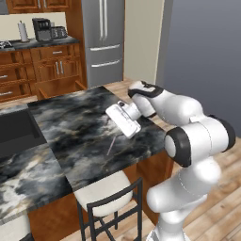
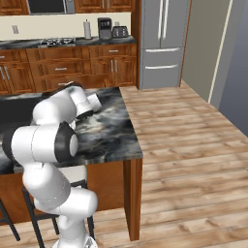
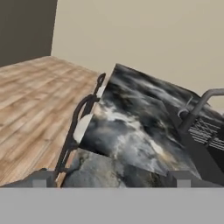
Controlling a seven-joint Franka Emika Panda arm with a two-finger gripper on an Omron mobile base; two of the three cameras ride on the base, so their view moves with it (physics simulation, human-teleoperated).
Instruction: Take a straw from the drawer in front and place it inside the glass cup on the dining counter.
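The straw [image 1: 112, 146], a thin pale pink stick, lies flat on the black-and-grey marble dining counter [image 1: 80, 132] near its front edge. My gripper [image 1: 121, 121] hovers just above the slab, up and to the right of the straw, apart from it. In the hand view the gripper [image 3: 110, 179] is open wide, its dark fingertips [image 3: 39, 178] far apart with nothing between them, looking along the counter [image 3: 140, 113]. In the right base view my own arm hides most of the counter [image 2: 114, 138]. The glass cup is out of view. I cannot tell which of the far cabinets' drawers is the task's drawer.
A black sink [image 1: 16, 129] is set in the counter's left part, with a grey faucet [image 3: 197, 109] over it. A white-seated stool [image 1: 103, 190] stands under the front edge, also seen as the stool [image 3: 83, 124]. A steel fridge [image 1: 103, 37] and wooden cabinets stand behind.
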